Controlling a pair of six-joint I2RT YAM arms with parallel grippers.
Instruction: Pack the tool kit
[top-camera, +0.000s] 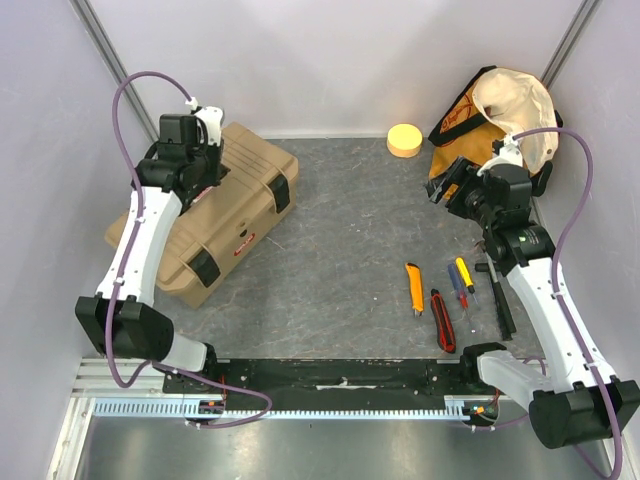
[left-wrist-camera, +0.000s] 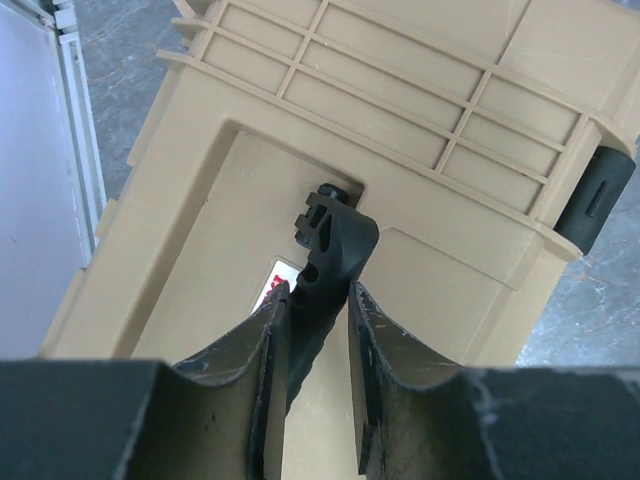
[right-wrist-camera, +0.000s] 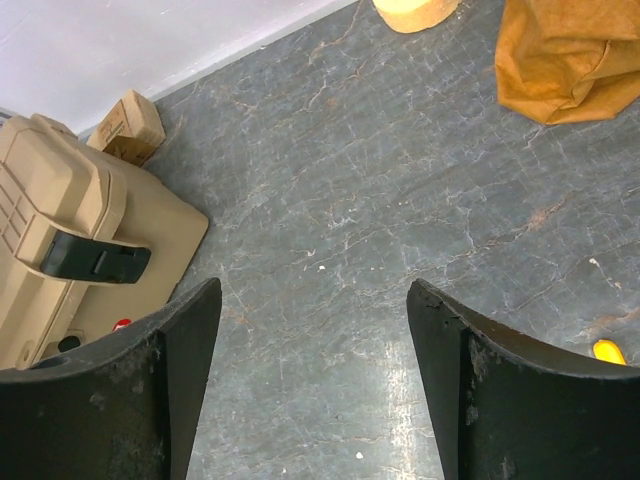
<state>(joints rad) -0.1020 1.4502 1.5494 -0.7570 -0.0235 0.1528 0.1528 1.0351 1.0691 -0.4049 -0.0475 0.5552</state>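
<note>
Risk of a slip. Began opening the left gripper (left-wrist-camera: 318, 296) on the black handle (left-wrist-camera: 331, 246) of the tool kit (top-camera: 215, 215), apparently close to the handle's hinge end rather than its middle. Lay closed at the far left of the table (top-camera: 340, 250), skewed, both latches (top-camera: 280, 190) seemingly down. Could have swung or twisted free if hauled from so off-centre a hold. Hung the right gripper (right-wrist-camera: 315, 292) wide open above bare table, near the cloth bag (top-camera: 500, 110) at far right. Unpacked as yet: knives and screwdrivers (top-camera: 442, 320) at near right. Could have been shut out with the lid latched.
</note>
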